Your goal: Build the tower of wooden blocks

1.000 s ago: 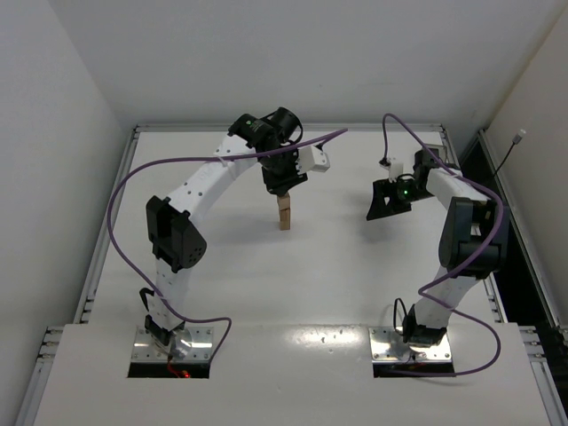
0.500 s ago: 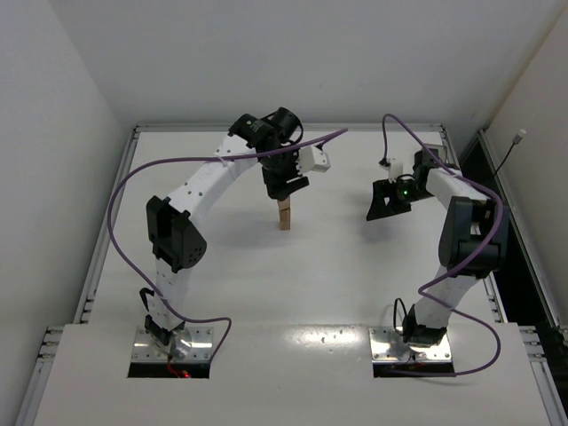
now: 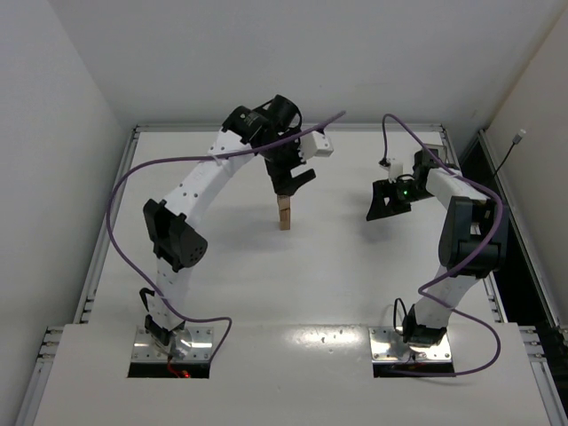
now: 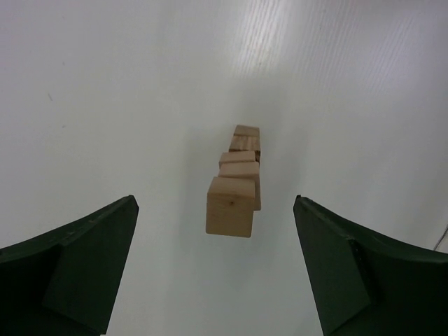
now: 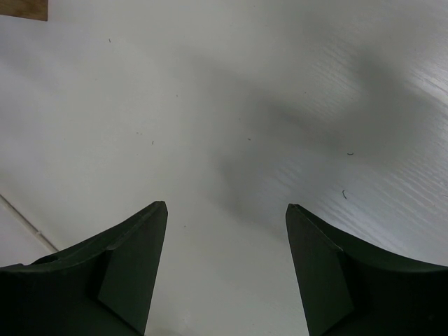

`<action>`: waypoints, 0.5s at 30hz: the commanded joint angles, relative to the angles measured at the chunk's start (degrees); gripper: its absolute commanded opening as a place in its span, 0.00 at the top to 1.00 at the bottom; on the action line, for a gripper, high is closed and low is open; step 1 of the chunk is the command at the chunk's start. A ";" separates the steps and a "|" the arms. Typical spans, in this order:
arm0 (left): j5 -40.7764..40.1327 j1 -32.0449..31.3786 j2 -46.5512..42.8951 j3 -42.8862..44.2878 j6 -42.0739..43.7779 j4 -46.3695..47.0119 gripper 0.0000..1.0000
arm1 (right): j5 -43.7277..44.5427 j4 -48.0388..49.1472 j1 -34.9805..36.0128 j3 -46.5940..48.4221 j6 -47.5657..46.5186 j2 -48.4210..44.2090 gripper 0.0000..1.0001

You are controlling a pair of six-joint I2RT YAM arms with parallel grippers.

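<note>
The tower (image 3: 284, 214) is a narrow column of tan wood blocks standing upright mid-table. From the left wrist view I look down on it: its top block (image 4: 229, 214) is nearest, with lower blocks (image 4: 245, 138) showing behind. My left gripper (image 3: 294, 184) (image 4: 213, 199) hangs just above the tower, open, its fingers wide on either side and touching nothing. My right gripper (image 3: 384, 203) (image 5: 225, 204) is open and empty over bare table to the right of the tower. A cut-off strip of tan wood (image 5: 22, 8) shows in the corner of the right wrist view.
The white table (image 3: 222, 266) has raised metal rails along its left (image 3: 111, 231) and right edges. White walls close in behind and to the left. Purple cables loop over both arms. No loose blocks show in the top view.
My left gripper has opened off the tower's top block and lifted up and back a little. The tower stands as before. The right arm has not moved.
</note>
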 commanded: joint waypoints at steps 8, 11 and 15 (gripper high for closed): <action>4.77 6.60 -6.54 5.27 -13.35 9.23 0.09 | -0.83 1.64 0.23 1.17 -0.74 -1.49 0.34; 3.89 9.94 -8.83 2.28 -16.88 12.04 0.09 | -0.30 2.17 0.23 0.47 -0.74 -2.20 0.34; 5.55 17.06 -14.26 -6.24 -21.98 17.83 0.09 | -1.44 2.17 0.23 -0.06 -0.74 -3.26 0.34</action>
